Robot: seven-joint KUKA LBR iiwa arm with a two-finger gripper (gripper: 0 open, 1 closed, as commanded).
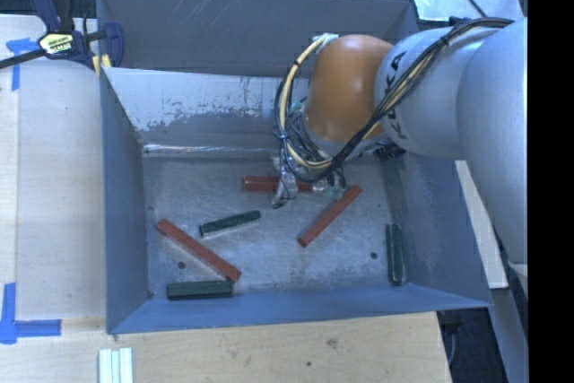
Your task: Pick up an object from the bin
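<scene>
red-brown sticks: 3 | dark green sticks: 3 | total loose things in bin: 6

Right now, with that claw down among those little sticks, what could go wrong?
The claw is low over a short red stick that lies near the bin's back wall. It might only nudge the stick towards the wall instead of getting hold of it. A second red stick lies slanted just beside the claw, so it could get bumped aside or dragged along by mistake.

Nothing legible (black lettering on clamp's yellow label unclear).
</scene>
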